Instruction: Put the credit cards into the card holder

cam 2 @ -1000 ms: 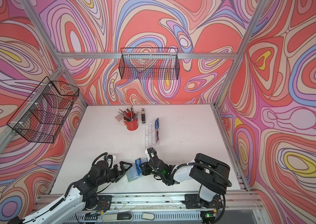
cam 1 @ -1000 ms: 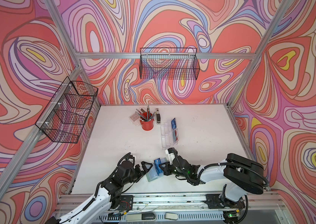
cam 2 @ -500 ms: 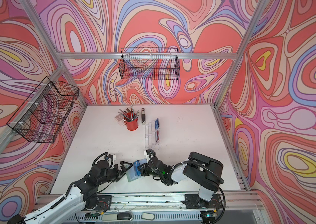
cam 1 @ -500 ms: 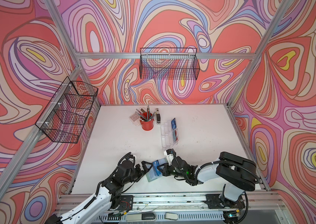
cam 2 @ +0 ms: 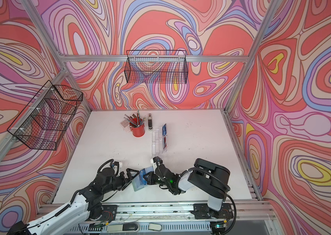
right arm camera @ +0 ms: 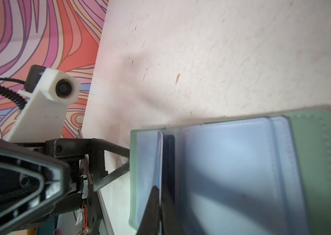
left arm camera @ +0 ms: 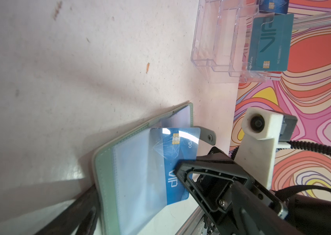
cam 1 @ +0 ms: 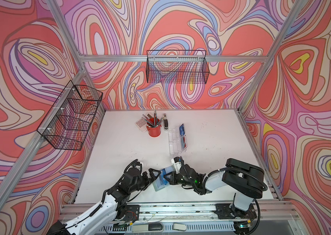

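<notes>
- Right at the front edge of the white table (cam 1: 211, 146), the sage-green card holder (cam 1: 160, 184) lay open and flat between the two arms, its clear sleeves facing up.
- The right gripper (cam 1: 167, 176) had its jaws pinched tight on a blue card (left arm camera: 177, 146) marked "VIP", and it came over the holder from the right in both top views.
- Part of that card sat beneath a clear sleeve. The part at the fingers stood up above the holder, inside its edge.
- In the right wrist view the card (right arm camera: 160, 158) stood edge-on among the sleeves, with the dark fingertips (right arm camera: 152, 203) closed on either face of it.
- The left gripper (cam 1: 153, 179) waited on the holder's opposite side with its jaws spread wide.
- One fingertip (right arm camera: 118, 147) touched the green border there. I could not tell whether it pressed on the holder.
- Just beyond the right gripper, and apart from it, stood a clear tiered stand (cam 1: 175, 142).
- A teal card (left arm camera: 270, 40) stood upright in one pocket of the stand, and another blue one (left arm camera: 273, 6) sat in the pocket behind.
- Farther back stood a red cup (cam 1: 154, 131) full of pens, with a calculator (cam 1: 141, 123) on its left and a dark stapler (cam 1: 165, 122) on its right.
- Farthest of all, two black wire baskets hung on the patterned walls, one at the back (cam 1: 177, 69) and one on the left (cam 1: 71, 118).
</notes>
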